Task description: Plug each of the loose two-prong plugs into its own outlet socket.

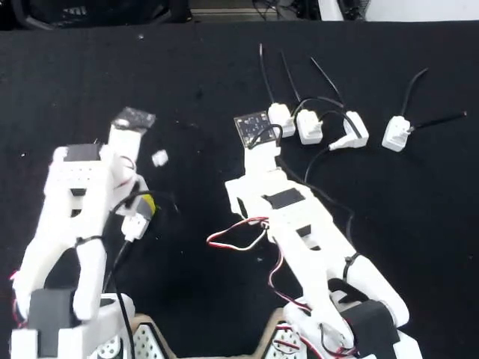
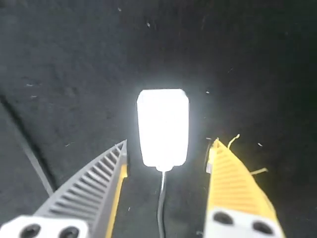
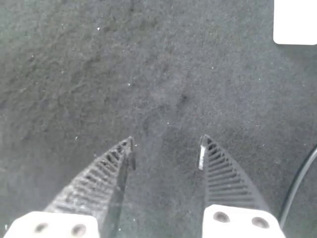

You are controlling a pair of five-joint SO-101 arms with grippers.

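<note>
Nearby, both pairs of jaws spread wide over the black desk (image 1: pixel 187 67), clamped on nothing.

Closest in, from the left wrist: left jaws apart, one grey finger (image 2: pixel 94 183) and one yellow finger (image 2: pixel 237 188) flanking a white block (image 2: pixel 163 126) flat on the desk, clear of it on both sides, its thin wire (image 2: pixel 161 193) running back between them. From the right wrist: right jaws apart above bare desk, with a white block (image 3: pixel 295 22) beyond the tips, off to one side. Farther off, from above, past the right arm (image 1: pixel 296 217): a row of four corded white blocks (image 1: pixel 309 127), well apart from the left arm (image 1: pixel 63 202).
</note>
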